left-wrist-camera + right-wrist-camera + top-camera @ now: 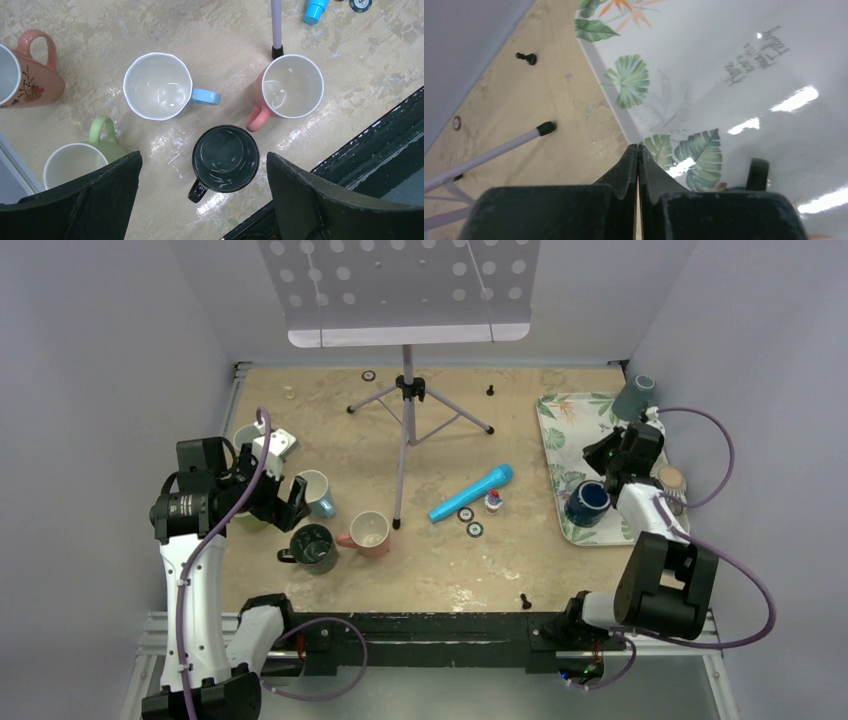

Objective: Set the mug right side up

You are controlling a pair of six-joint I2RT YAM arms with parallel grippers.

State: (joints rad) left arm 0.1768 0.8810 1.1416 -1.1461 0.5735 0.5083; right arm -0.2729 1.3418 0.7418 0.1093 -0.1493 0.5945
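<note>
The right gripper (638, 150) hung over the leaf-printed tray (704, 75), jaws clenched on nothing. The grey mug (635, 395), seemingly the inverted one, stood beyond those jaws at the tray's far corner. The left gripper (204, 157) hovered, jaws released, above the upright black mug (227, 150), likely just parked there.

Right wrist view, upper right: grey cursive lettering (758, 56) printed on leaf-patterned tray (704, 65), a few short lines, upside down to camera; words too faint to make out
</note>
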